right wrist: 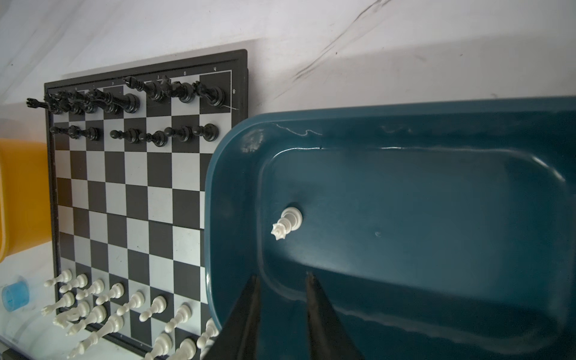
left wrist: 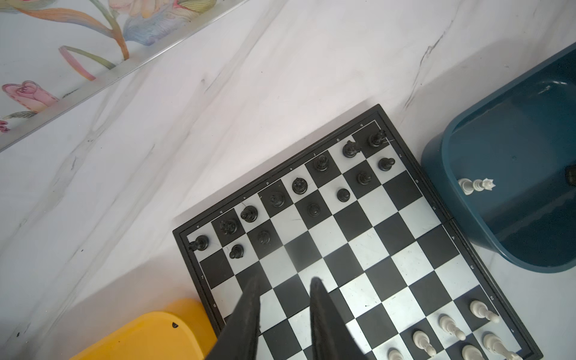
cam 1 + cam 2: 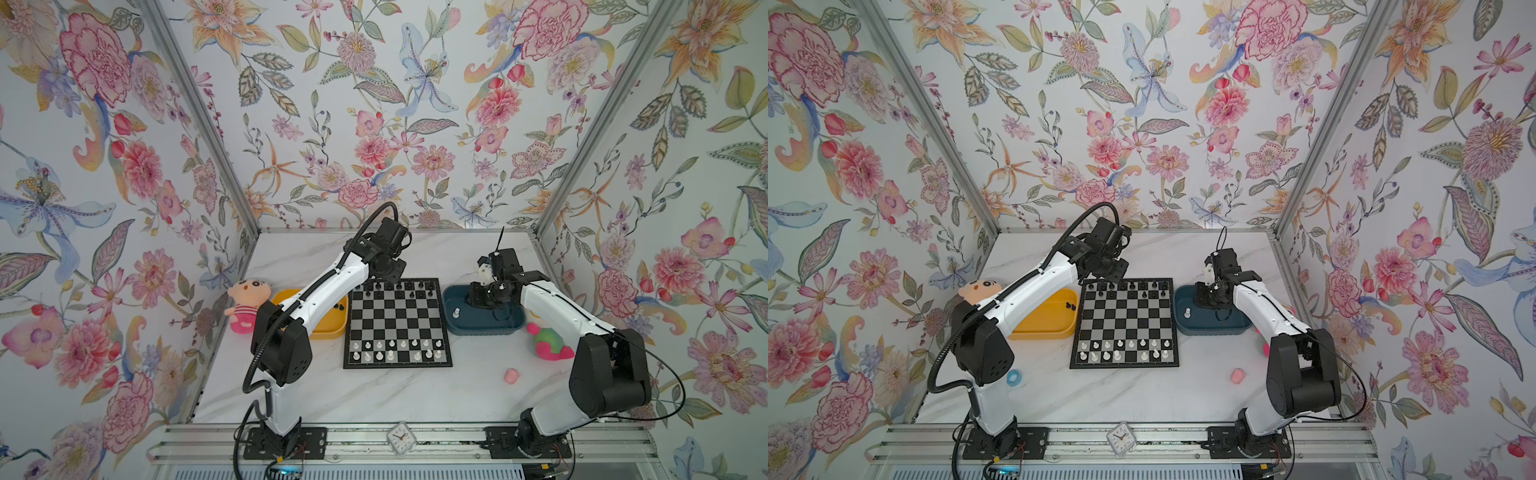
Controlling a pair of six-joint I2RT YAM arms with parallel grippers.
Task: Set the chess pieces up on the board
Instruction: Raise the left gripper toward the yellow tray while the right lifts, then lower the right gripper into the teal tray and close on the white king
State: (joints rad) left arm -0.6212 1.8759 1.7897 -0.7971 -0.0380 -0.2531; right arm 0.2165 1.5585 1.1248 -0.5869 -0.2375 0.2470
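Chessboard (image 3: 397, 324) sits mid-table between a yellow tray (image 3: 328, 330) and a dark blue tray (image 3: 478, 330). Black pieces (image 2: 299, 186) fill most of the far two rows, and white pieces (image 3: 379, 356) most of the near two. One white queen (image 1: 288, 223) is in the blue tray. The right gripper (image 1: 281, 276) hangs over that tray near it, claw slightly spread and empty. The left gripper (image 2: 285, 280) is over the board's far left corner, also parted, pinching nothing.

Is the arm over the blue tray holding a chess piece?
No, the right fingers stand apart, empty; the white queen sits in the blue tray.
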